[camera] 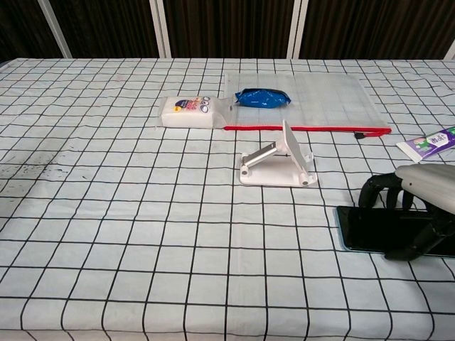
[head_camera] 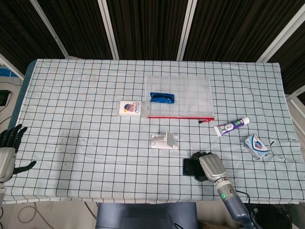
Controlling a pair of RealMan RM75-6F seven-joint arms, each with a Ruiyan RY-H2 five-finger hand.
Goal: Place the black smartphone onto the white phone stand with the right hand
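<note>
While right hand [camera: 419,206] fingers [camera: 375,190] clamp black smartphone [camera: 377,229], left hand [head_camera: 8,151] fingers apart

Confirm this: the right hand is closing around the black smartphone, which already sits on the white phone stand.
Not right. The right hand is around the black smartphone, but the chest view shows the phone down on the checked tablecloth, apart from the white phone stand, which holds nothing.
</note>
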